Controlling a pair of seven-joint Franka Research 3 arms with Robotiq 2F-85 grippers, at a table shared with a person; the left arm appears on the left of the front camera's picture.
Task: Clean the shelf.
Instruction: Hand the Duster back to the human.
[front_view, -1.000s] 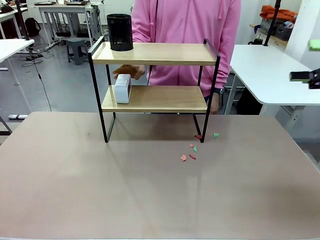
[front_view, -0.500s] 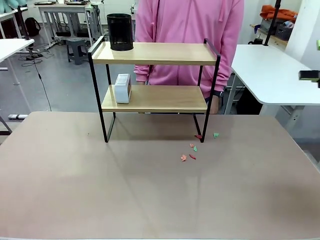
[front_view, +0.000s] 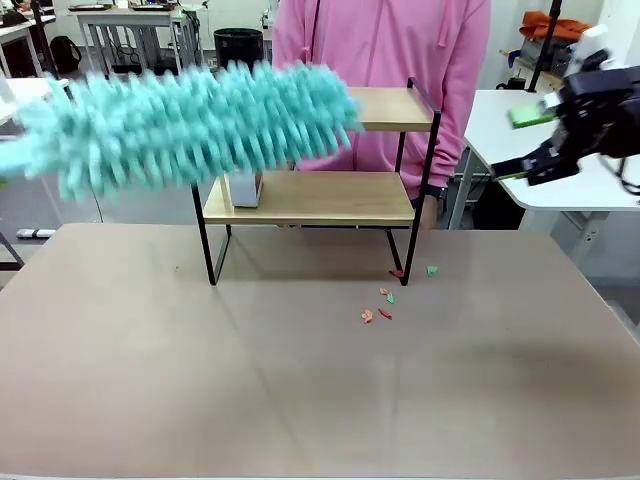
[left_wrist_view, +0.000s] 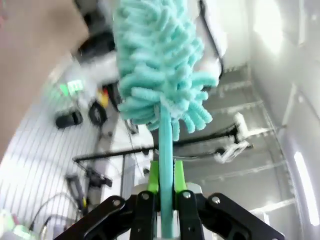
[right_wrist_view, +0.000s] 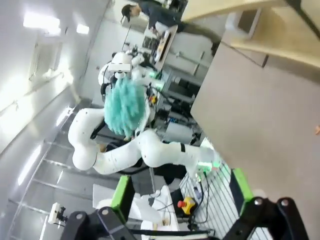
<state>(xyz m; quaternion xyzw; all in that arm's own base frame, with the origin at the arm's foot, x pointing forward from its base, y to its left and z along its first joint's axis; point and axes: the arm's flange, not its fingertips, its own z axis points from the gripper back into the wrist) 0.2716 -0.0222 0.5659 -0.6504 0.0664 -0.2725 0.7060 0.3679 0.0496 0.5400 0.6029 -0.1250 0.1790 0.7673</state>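
The shelf (front_view: 320, 198) stands toward twelve o'clock on the tan surface (front_view: 300, 400), with a person in a pink top (front_view: 400, 60) right behind it. A fluffy teal duster (front_view: 190, 125) reaches in from nine o'clock across the top board. It is blurred, so I can't tell if it touches the wood. The left end effector (left_wrist_view: 165, 177) pinches the duster's handle between its green pads. The right end effector (front_view: 520, 142) hangs in the air at three o'clock of the shelf, fingers spread with nothing between them. A white box (front_view: 245, 188) sits at the lower board's nine o'clock end. Red and green scraps (front_view: 380, 305) lie near the front leg at five o'clock.
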